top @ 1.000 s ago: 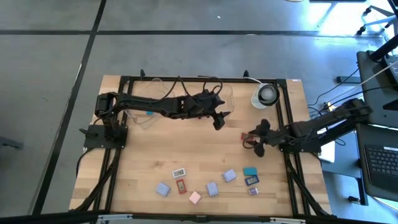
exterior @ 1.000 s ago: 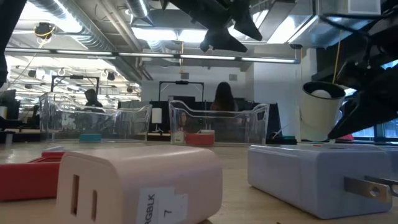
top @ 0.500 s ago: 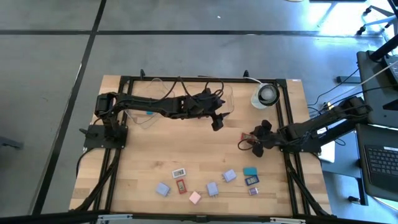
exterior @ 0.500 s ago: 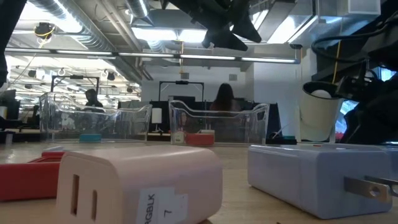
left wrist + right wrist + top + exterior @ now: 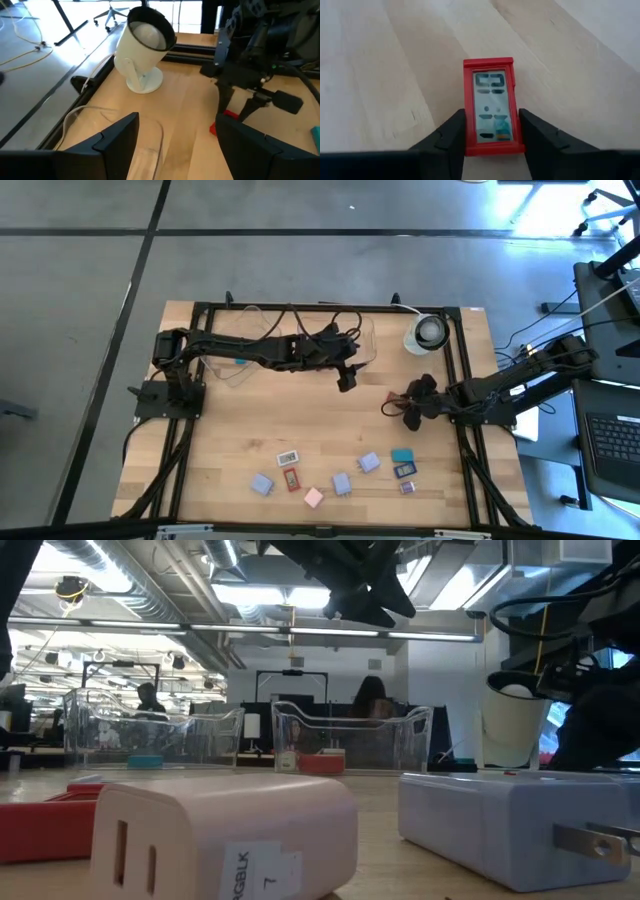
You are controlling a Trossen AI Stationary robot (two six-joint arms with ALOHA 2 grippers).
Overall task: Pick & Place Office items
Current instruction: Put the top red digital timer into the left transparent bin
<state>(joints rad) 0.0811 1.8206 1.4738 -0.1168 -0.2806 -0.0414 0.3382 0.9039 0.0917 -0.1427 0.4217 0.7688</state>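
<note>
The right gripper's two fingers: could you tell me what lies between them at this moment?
A small red block with a grey display face lies between the right gripper fingers, which press on its long sides, seen in the right wrist view.

Camera setup: four views, one overhead, one at table level, two wrist-mounted.

The high view looks straight down on the whole table and the floor around it. The low view sits on the tabletop, very near a pink block, facing level into the room. The left wrist view looks across the table at the round white object, also seen from above. The right wrist view looks closely down on a red block.
</note>
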